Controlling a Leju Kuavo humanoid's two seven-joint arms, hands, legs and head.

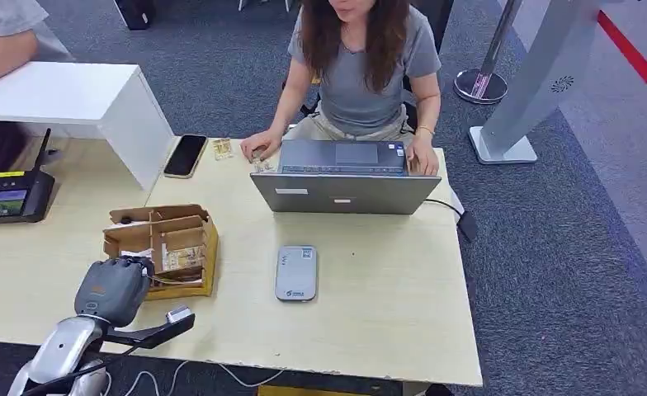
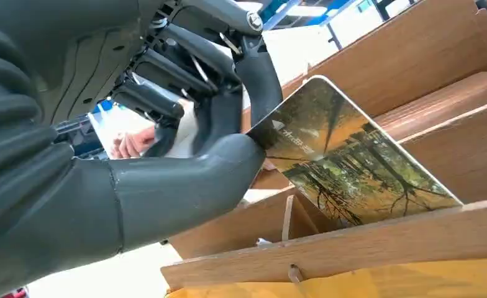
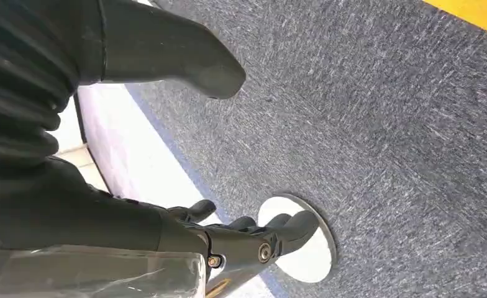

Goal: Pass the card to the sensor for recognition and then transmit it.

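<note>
Grey carpet surrounds a pale bench (image 1: 370,330) where a person sits at a laptop (image 1: 345,177) at the far edge. Near the front left corner stands a cardboard box (image 1: 165,247) with dividers; the card (image 2: 346,155) leans tilted in one slot. The left hand (image 1: 115,287) pinches the card's upper corner between thumb and finger. Thin, stiff, light and glossy, it looks prone to slipping, so a firm pinch at that free edge suits. The sensor (image 1: 295,272) lies mid-bench. The right hand (image 3: 228,205) hangs spread over the floor.
</note>
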